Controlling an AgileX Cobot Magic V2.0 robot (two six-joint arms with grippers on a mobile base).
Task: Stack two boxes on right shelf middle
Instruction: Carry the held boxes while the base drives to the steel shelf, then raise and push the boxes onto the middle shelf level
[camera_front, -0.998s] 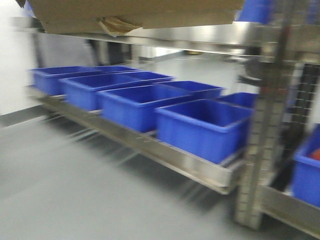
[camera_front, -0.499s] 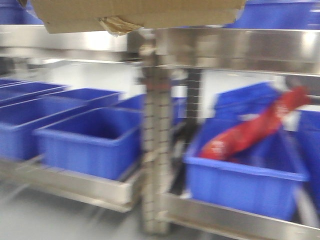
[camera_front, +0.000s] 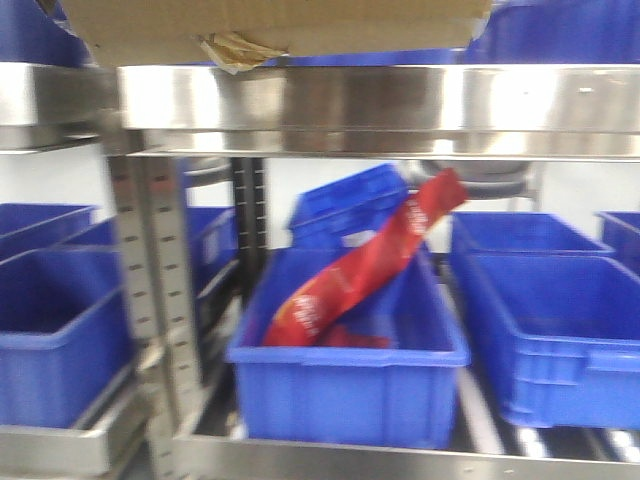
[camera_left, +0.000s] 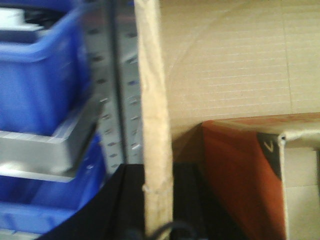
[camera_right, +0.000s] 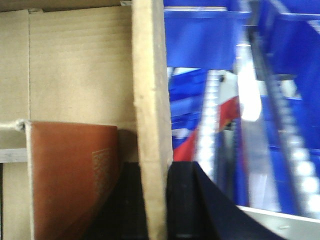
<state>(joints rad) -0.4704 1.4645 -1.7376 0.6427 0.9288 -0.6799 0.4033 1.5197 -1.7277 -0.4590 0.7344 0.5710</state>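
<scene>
A brown cardboard box (camera_front: 270, 25) is held up in front of the shelf; only its underside shows at the top of the front view. My left gripper (camera_left: 157, 172) is shut on the box's left wall (camera_left: 152, 100). My right gripper (camera_right: 152, 170) is shut on its right wall (camera_right: 150, 75). Inside the cardboard box lies a smaller orange-brown box (camera_left: 235, 175), also seen in the right wrist view (camera_right: 70, 175). The steel shelf beam (camera_front: 350, 100) runs just below the box's underside.
A blue bin (camera_front: 350, 390) holding a red packet (camera_front: 360, 270) stands on the lower shelf, dead ahead. Another blue bin (camera_front: 550, 340) is to its right, and one (camera_front: 50, 340) is left of the perforated steel post (camera_front: 150, 300). More blue bins sit on the level above.
The view has swung right along the shelving: the steel post has slid from right to left, and the bin with the red packet is now centred. Both grippers still hold the cardboard box.
</scene>
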